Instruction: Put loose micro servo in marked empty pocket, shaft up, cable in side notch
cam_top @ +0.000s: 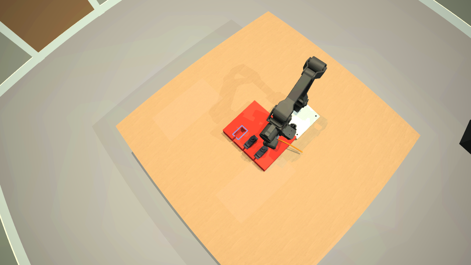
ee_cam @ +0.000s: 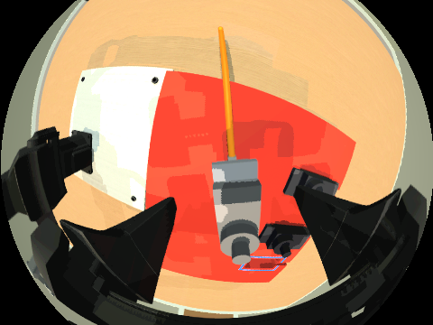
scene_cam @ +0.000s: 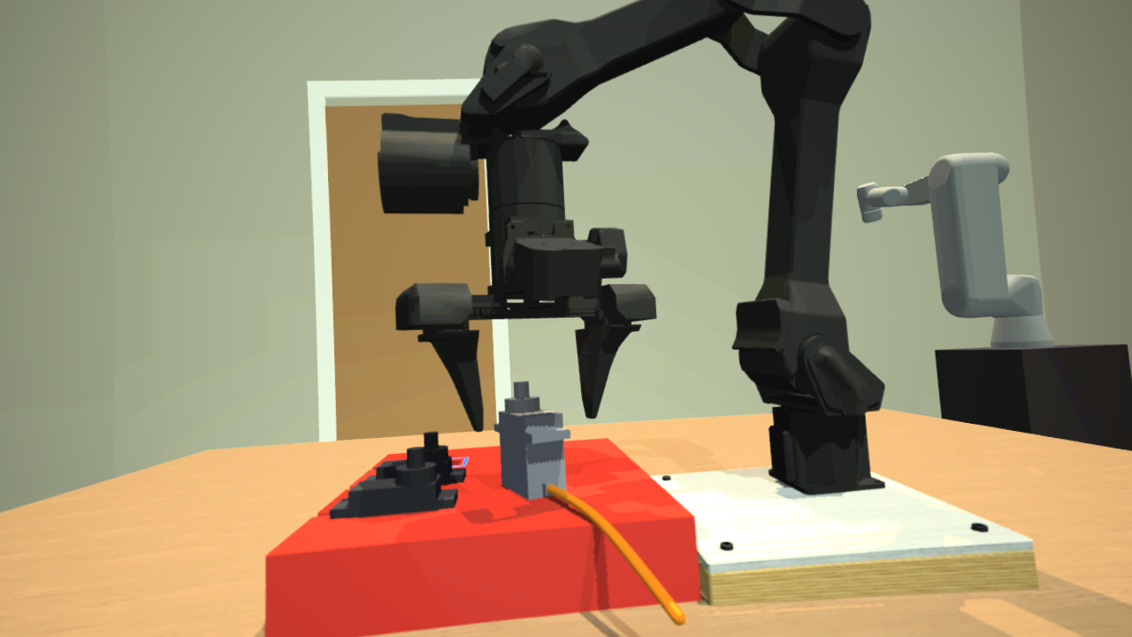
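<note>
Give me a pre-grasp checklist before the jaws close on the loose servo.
1. Gripper open: ok.
2. Jaws straddle the grey servo, one each side: ok.
3. Fingertips low enough for a body grip: not ok, they reach only its top.
4. Servo upright, shaft up: ok.
5. Orange cable free of the jaws: ok.
6. Marked pocket empty: ok.

Pale olive-green walls (scene_cam: 197, 197); a brown door (scene_cam: 395, 261) in a white frame stands behind the wooden worktop (cam_top: 279, 204). Grey floor (cam_top: 66, 164) all around the worktop, edged by a pale skirting strip. At right, a light grey idle arm (scene_cam: 969, 237) sits on a black cabinet (scene_cam: 1036, 387).
</note>
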